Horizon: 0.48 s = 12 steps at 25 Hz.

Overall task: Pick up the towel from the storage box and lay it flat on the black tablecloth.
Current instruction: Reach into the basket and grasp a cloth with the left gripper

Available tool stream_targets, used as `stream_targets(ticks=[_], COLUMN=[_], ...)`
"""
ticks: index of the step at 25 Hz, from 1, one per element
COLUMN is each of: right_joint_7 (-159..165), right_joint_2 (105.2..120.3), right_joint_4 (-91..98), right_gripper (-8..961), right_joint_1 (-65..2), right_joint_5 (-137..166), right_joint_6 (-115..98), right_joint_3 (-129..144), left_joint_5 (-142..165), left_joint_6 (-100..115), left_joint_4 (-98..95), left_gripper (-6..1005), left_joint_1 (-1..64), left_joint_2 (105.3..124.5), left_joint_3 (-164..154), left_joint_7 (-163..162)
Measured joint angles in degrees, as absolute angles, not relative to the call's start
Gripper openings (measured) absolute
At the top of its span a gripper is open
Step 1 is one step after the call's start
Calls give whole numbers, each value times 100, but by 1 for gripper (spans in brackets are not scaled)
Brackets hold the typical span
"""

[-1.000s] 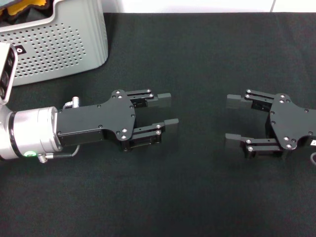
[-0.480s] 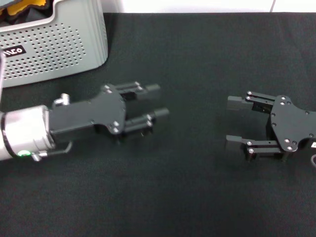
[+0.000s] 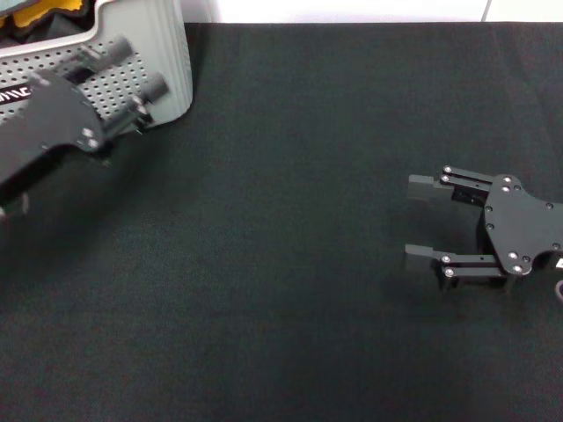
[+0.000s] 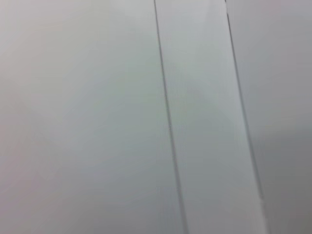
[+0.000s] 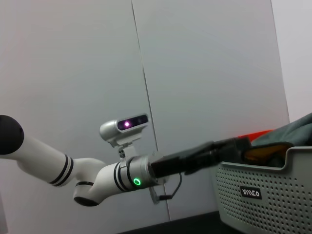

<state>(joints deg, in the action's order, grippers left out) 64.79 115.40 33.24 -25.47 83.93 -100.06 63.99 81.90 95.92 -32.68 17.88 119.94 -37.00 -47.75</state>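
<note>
Tablecloth: black woven sheet over the whole table; nothing lies on the stretch in front of the box. This is the laying area.

Box: grey perforated basket at the far left corner of the tablecloth. A black label on its side carries white letters; the right wrist view shows it whole and it appears to read "IMCO", though the middle letters are not sure. No other writing is legible.

Left end effector: raised in front of the box's side wall, fingers pointing toward the box rim, blurred. The fingers stand a little apart and hold nothing. In the right wrist view its tips sit just at the box rim, beside the cloth heaped inside.

Right end effector: raised above the tablecloth, well apart from the box on its right side, fingers spread wide and empty, pointing toward the box. Idle.

Towel: inside the box, bunched; a yellow-orange patch shows above the rim in the head view, with grey-green and orange folds standing proud of the rim in the right wrist view. Not yet grasped.

Step in hand, as judged: the approach to the box. The next move calls for bringing the left fingers over the rim, down onto a raised fold, and pinching it.
</note>
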Motion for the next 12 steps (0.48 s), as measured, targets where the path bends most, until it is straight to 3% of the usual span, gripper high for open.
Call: stream_targets(ticks=[12], right_joint_7=[6395], right_joint_2=[11540], right_joint_4=[3313], right_gripper=[823], right_joint_1=[-2582], right_joint_5=[8389], right_joint_6=[-9993], right_joint_3=[6398], left_joint_5=[6831], left_joint_6=[9178], left_joint_4=[-2866], left_gripper=[572], left_joint_1=[1798], left_joint_2=[12015], left_joint_3=[-3649], left_joint_7=[-2215])
